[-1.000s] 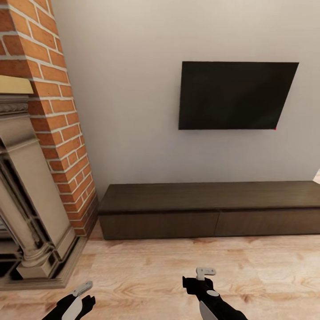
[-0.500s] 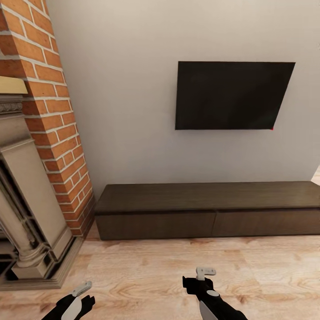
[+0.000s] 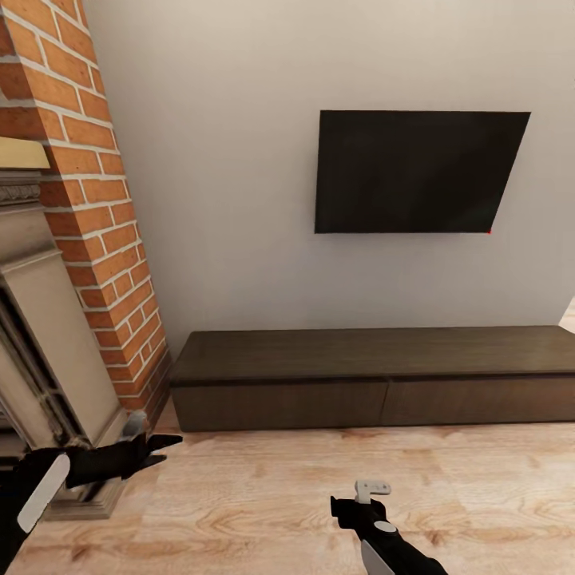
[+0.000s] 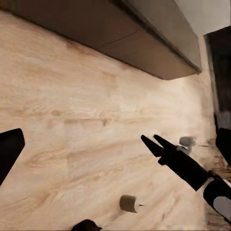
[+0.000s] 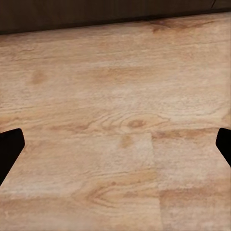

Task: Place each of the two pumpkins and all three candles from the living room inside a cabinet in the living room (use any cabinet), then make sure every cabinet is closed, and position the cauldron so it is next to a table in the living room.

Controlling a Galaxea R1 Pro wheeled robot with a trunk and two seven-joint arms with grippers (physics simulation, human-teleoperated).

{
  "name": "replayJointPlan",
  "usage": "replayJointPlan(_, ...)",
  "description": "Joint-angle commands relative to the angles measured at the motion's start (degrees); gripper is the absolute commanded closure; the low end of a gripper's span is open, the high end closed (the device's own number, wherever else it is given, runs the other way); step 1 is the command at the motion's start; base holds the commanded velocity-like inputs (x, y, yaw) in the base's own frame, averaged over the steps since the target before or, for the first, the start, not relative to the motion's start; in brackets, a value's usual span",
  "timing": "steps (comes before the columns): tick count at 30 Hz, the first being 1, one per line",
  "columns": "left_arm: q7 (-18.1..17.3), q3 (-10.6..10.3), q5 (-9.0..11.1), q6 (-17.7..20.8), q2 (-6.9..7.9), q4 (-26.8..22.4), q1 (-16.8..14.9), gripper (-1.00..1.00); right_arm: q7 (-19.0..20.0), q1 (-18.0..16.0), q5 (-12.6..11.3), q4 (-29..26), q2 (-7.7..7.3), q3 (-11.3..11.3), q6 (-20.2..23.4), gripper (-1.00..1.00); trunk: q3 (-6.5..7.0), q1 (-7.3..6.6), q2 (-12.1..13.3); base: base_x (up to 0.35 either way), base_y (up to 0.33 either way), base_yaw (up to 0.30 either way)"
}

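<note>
You face the long, low dark brown wooden cabinet (image 3: 375, 383), fronts shut; both the left gripper (image 3: 152, 447) and the right gripper (image 3: 363, 499) are spread and empty, the left one out over the floor by the fireplace.

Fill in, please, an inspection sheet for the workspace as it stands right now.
Surface: light wooden floor.
Job's things: cabinet against the wall, both fronts shut; one candle on the floor; a greyish stub may be another, too blurred to tell.
Clutter: dark rounded shape at the picture's edge, unidentifiable.
Grippers: left gripper open, empty; right gripper open, empty.
Cables: nothing seen.
Surroundings: wall-mounted television, brick chimney, stone fireplace.
</note>
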Motion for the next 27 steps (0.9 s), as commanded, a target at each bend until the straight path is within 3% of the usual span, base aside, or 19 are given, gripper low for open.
replayJointPlan(1, -4.86, 0.12, -0.39, 0.67, 0.73, -3.53, 0.17, -1.0, -0.48, -0.06, -0.44, -0.07, -0.05, 0.49, 0.04, -1.0, -0.07, 0.0, -0.02, 0.0, 0.0, 0.0)
replayJointPlan(2, -9.16, 0.17, -0.1, 1.03, 1.18, -6.18, 0.27, -1.0, -0.48, -0.06, -0.44, -0.07, -0.05, 0.48, 0.04, -1.0, -0.07, 0.0, -0.02, 0.0, 0.0, 0.0)
replayJointPlan(6, -20.25, 0.05, 0.9, 1.43, 1.64, -10.32, 0.4, -1.0, -0.43, -0.06, -0.49, -0.07, -0.05, 0.46, 0.04, -1.0, -0.07, 0.0, -0.02, 0.0, 0.0, 0.0)
replayJointPlan(10, -26.12, 0.16, 1.43, 1.41, 1.72, -10.74, 0.44, -1.0, -0.38, -0.06, -0.57, -0.05, -0.04, 0.41, 0.01, -1.0, -0.07, 0.0, -0.02, 0.0, 0.0, 0.0)
replayJointPlan(14, -27.74, 0.3, 1.7, 1.46, 1.61, -10.6, 0.44, -1.0, 1.05, -0.06, -1.67, -0.09, -0.01, 0.28, -0.02, -1.0, -0.6, 0.66, -1.23, 0.0, 0.0, 0.0)
replayJointPlan(17, -28.52, 0.34, 1.83, 1.49, 1.48, -10.54, 0.45, -1.0, 6.12, -0.06, -5.22, -0.27, 0.07, -0.27, 0.46, -1.0, -1.14, 1.32, -2.43, 0.0, 0.0, 0.0)
replayJointPlan(20, -29.51, 0.26, 1.8, 1.49, 1.34, -10.54, 0.45, -1.0, 12.98, -0.06, -11.94, -0.55, 0.06, -1.95, 2.16, -1.0, -1.68, 1.98, -3.63, 0.0, 0.0, 0.0)
replayJointPlan(22, -30.81, 0.19, 1.75, 1.5, 1.25, -10.56, 0.45, -1.0, 17.3, -0.08, -18.64, -0.82, -0.35, -4.12, 5.76, -1.0, -2.04, 2.41, -4.44, 0.0, 0.0, 0.0)
replayJointPlan(23, -31.66, 0.16, 1.74, 1.5, 1.23, -10.56, 0.45, -1.0, 18.5, -0.1, -21.61, -0.9, -1.2, -5.55, 7.68, -1.0, -2.22, 2.63, -4.84, 0.0, 0.0, 0.0)
replayJointPlan(27, -34.49, -0.05, 1.71, 1.5, 1.22, -10.59, 0.45, -1.0, 19.87, -0.39, -27.14, -2.27, -5.16, -10.74, 11.44, -1.0, -2.94, 3.51, -6.44, 0.0, 0.0, 0.0)
